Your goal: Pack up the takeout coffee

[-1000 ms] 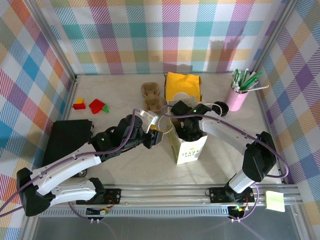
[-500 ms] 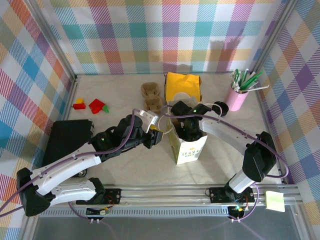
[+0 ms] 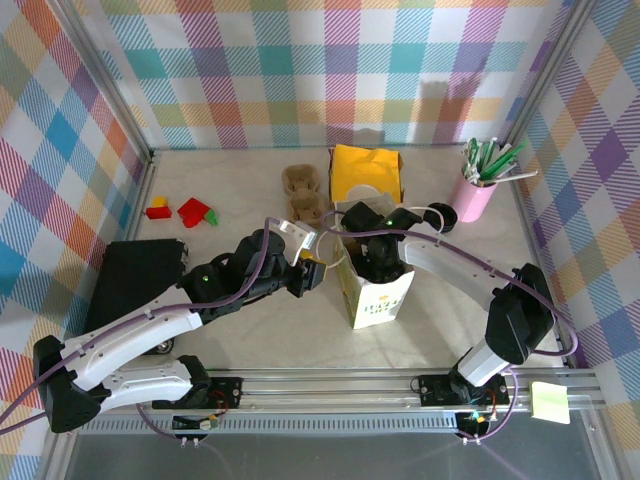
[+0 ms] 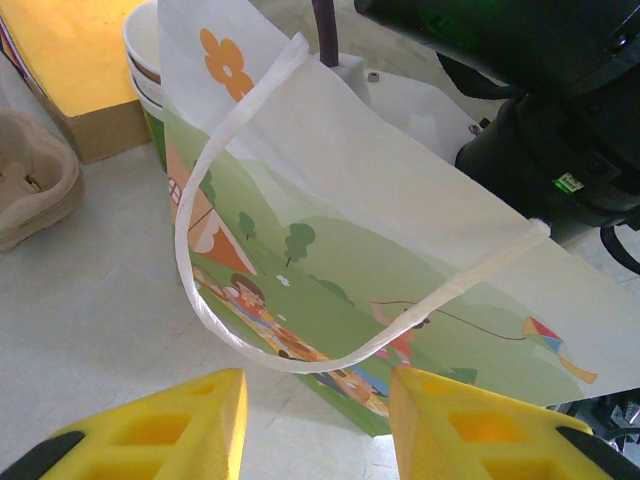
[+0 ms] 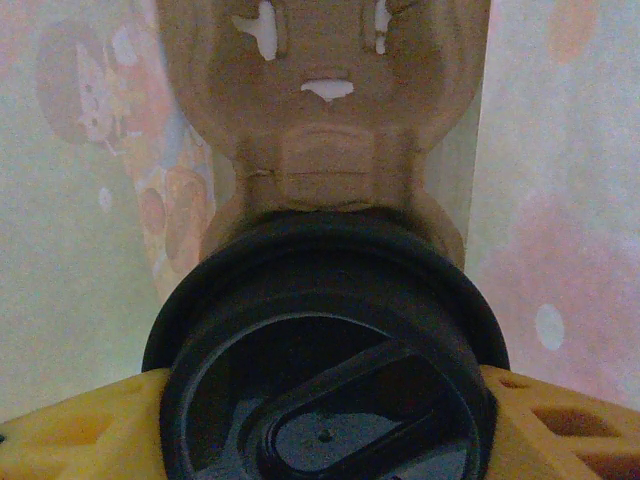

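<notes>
The pale counter [image 3: 230, 180] carries everything. Biggest on it is a tall white paper bag printed with a green cartoon meadow [image 3: 385, 300], upright at the centre. At its 12 o'clock, just behind, stands a yellow cardboard box [image 3: 370, 165]; at 11 o'clock lies a brown pulp cup tray [image 3: 303, 195]; out at 2 o'clock, well apart, a pink holder of pens [image 3: 472, 200]. The right hand [image 5: 325, 420] is down inside the bag, its yellow fingers [image 5: 560, 430] pressed against both sides of the takeout coffee cup [image 5: 320, 300], of which I see the round black plastic lid; the paper body beneath is hidden. So the coffee is in the bag, with a second brown pulp tray [image 5: 330, 100] showing beyond it. The left hand [image 4: 318, 400] hovers at the bag's 9 o'clock, fingers spread with nothing between them, the bag's twisted white paper handle [image 4: 192, 290] looping just above the gap. Behind the bag, beside the box, stands a small stack of white-rimmed green paper cups [image 4: 145, 50].
</notes>
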Action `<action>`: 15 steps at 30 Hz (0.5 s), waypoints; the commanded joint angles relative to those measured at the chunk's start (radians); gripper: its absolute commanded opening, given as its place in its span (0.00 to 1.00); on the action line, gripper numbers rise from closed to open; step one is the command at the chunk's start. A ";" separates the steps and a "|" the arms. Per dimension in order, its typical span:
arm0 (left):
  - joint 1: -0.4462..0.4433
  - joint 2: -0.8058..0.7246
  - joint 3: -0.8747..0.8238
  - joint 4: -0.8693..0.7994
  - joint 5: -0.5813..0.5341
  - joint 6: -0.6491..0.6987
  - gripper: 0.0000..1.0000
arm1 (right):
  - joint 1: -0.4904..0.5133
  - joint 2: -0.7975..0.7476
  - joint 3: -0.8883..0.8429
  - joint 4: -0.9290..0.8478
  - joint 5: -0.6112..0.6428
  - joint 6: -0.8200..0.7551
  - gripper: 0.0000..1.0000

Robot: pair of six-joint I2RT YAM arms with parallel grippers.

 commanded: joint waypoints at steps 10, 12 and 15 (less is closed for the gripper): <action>0.010 -0.013 -0.006 0.021 0.000 -0.008 0.42 | 0.014 0.022 -0.015 0.002 0.029 0.014 0.60; 0.010 -0.012 -0.006 0.021 0.001 -0.008 0.42 | 0.017 0.015 -0.012 -0.006 0.034 0.017 0.59; 0.010 -0.009 -0.007 0.023 0.002 -0.010 0.42 | 0.022 0.000 -0.004 -0.017 0.042 0.018 0.59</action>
